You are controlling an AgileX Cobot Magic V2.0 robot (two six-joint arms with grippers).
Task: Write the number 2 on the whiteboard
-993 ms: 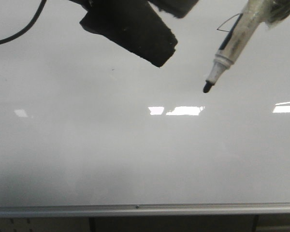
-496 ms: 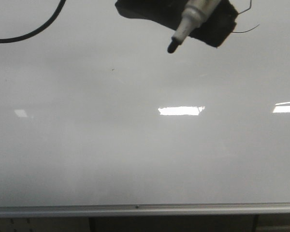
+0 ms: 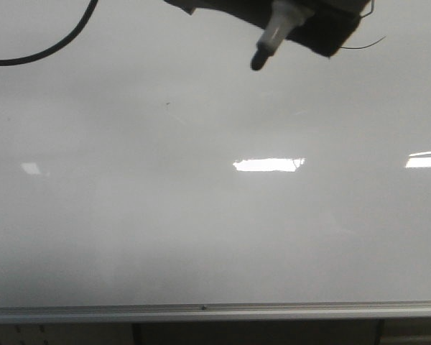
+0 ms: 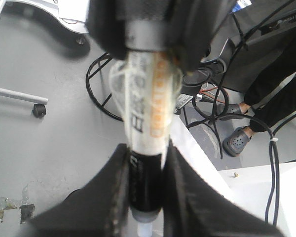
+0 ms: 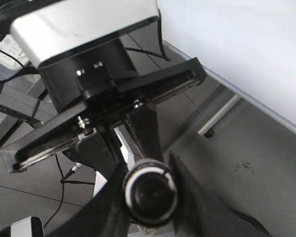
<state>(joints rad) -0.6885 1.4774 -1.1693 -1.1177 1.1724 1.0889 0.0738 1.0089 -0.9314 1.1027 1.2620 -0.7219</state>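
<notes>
In front of the whiteboard [image 3: 201, 215], both the left gripper [image 4: 145, 170] and the right gripper [image 5: 149, 190] clench one marker [image 3: 273, 37]; no number 2 is in view.

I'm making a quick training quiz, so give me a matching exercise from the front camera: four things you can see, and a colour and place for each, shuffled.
Things:
1. marker
2. frame rail
3. cable
4. light reflection

Descriptions:
a. silver, along the bottom edge of the whiteboard
b. bright white patch, mid-board
c. pale body with a dark tip, top centre
d. black, curving through the top left corner

Pairs: 1-c, 2-a, 3-d, 4-b
</notes>
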